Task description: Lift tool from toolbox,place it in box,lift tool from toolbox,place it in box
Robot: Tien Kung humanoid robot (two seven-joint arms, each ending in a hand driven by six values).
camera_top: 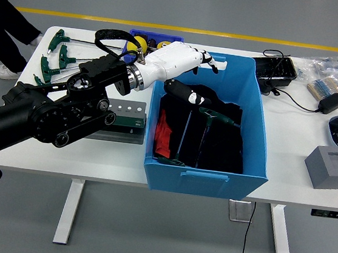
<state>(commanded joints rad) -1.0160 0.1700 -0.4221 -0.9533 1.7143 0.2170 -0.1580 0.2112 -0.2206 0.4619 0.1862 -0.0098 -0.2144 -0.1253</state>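
**Robot hand above the blue box, tools lying inside**

A black robot arm comes in from the left and reaches across a white table [283, 194]. Its white left hand [175, 59] hovers over the far left corner of a large blue box [254, 127]. The fingers are loosely spread and hold nothing.

Inside the box, on a heap of black and red cloth, lie two long T-handle tools. One T-handle tool [183, 131] runs from near the front left of the box up towards the hand. A second, green-handled tool [209, 122] lies just beside it, nearer the middle.

Left of the box, partly hidden under the arm, sits a dark green toolbox [124, 118] with a row of holes. More green T-handle tools [55, 52] lie close together at the far left of the table. A person's leg shows at the top left corner. The right arm is out of view.

Judging from this, a tool has been dropped and the next step is a return to the toolbox. To do it well, the hand should rise clear of the box wall before swinging left, keep the fingers open, and settle squarely over a handle before closing.
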